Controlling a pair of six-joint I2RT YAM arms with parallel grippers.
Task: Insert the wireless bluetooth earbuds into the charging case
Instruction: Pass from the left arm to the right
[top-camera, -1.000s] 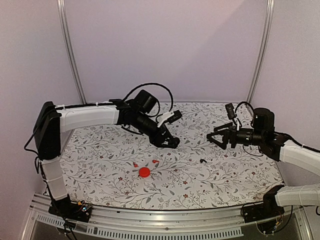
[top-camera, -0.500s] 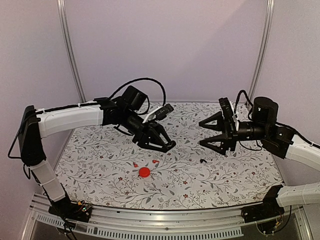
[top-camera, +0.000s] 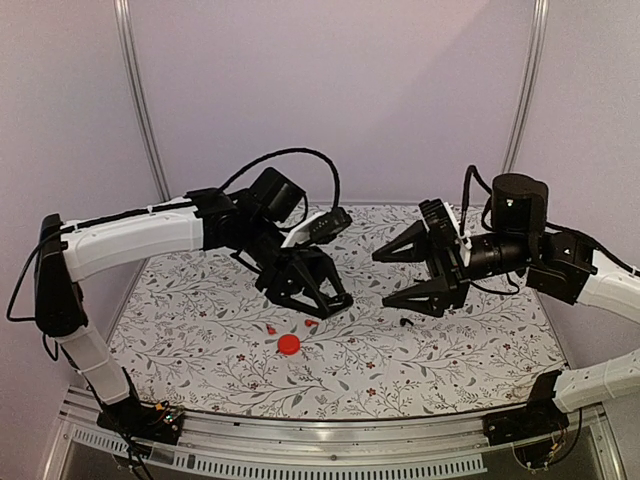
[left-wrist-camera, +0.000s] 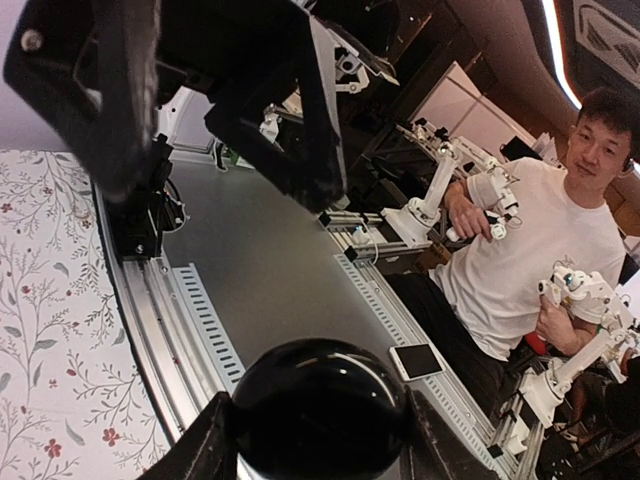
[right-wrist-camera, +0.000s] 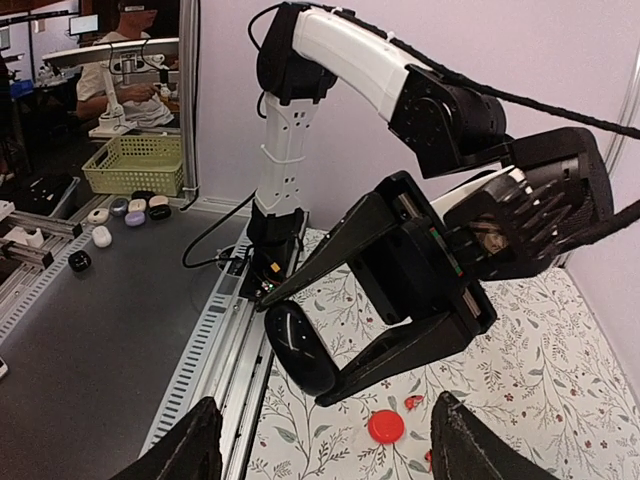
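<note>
- Since a second ago the right gripper (top-camera: 383, 282) has swung in from the right edge toward the middle. It now hangs in the air up and to the right of the red case (top-camera: 289, 344).
- Its jaws have come in a little but stand wide apart, with nothing between them.
- The left gripper (top-camera: 320, 298) has tipped up to nearly level and hangs above the red case, slightly to its right. The left arm's elbow has swung out to the left.
- The red case and all three earbuds lie where they lay before on the table (top-camera: 190, 330).
- The left fingers pinch a black round case (right-wrist-camera: 300, 347) by its rim, held in the air above the red case.
- The first red earbud (top-camera: 271, 328) lies just beyond the red case on its left, not touching it.
- The second red earbud (top-camera: 311, 323) lies just beyond the red case on its right, also apart from it.
- The black earbud (top-camera: 405, 322) lies well to the right of the red case, below the right gripper.
- Hard to see: from the top view the black round case merges with the black fingers.
- Cannot tell whether either case is open or closed.
- The black earbud is only a speck, so its shape is unclear.
- The right wrist view shows only the tips of its own fingers, at the bottom edge.
- The left wrist view looks off the table, and the red case is out of its frame.
</note>
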